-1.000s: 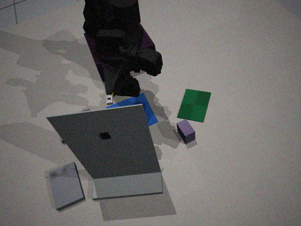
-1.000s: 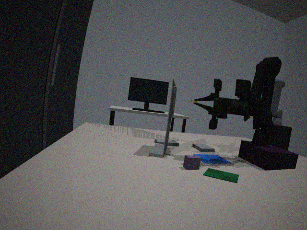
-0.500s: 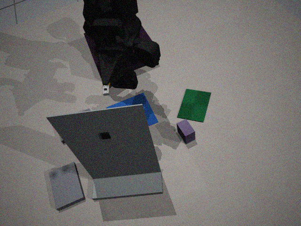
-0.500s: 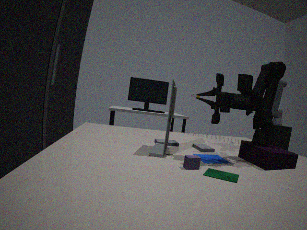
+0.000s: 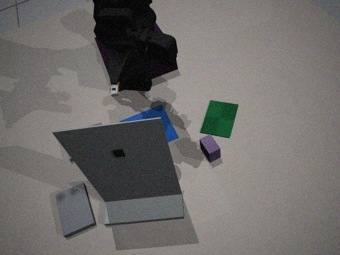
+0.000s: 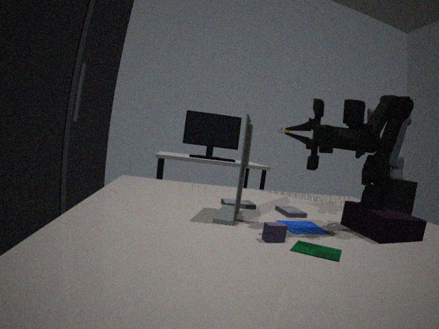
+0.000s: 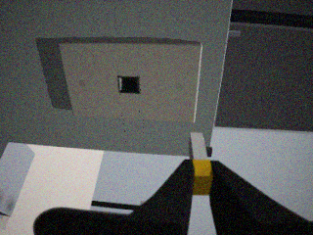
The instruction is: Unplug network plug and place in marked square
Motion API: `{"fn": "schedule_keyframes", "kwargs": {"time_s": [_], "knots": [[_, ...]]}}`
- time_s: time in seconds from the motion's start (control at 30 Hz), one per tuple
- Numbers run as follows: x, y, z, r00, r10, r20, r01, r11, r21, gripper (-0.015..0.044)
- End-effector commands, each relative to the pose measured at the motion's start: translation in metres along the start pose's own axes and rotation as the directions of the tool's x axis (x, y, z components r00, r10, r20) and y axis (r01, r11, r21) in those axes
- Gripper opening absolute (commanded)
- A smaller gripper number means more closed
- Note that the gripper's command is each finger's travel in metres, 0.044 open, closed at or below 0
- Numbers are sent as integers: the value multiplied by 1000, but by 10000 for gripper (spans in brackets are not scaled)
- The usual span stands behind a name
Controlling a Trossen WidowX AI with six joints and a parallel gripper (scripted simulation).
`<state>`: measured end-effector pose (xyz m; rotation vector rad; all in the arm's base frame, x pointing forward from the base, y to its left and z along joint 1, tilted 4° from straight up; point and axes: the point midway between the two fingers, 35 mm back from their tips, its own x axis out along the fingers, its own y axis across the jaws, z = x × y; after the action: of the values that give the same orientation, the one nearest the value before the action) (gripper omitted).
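The fingers are clamped on the plug (image 7: 200, 162), gripping its yellow rear portion while the grey front end projects beyond the tips. We find the plug fully out of the socket (image 7: 129, 84), which shows as a dark vacant square in the pale plate on the upright panel (image 6: 244, 159). In the wrist view the socket lies at about 11 o'clock from the plug, well apart. In the exterior view the arm (image 6: 384, 141) holds the plug (image 6: 283, 130) high above the table (image 6: 141, 255), level with the panel's upper part and clear of its face. In the top view the blue marked square (image 5: 162, 120) lies at 5 o'clock from the plug (image 5: 114, 88), partly hidden behind the panel's top edge. A green patch (image 5: 219, 118) and a purple block (image 5: 209, 147) sit nearby on the table.
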<state>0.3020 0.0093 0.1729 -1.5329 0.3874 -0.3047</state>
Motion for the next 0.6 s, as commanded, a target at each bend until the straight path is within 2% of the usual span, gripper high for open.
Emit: {"fn": "schedule_keyframes", "kwargs": {"time_s": [0.0,0.57], "knots": [[0,-2,-1,1000,5,2,-5,1000,-3,0],[3,57,1,938,313,153,-277,936,-219,0]]}}
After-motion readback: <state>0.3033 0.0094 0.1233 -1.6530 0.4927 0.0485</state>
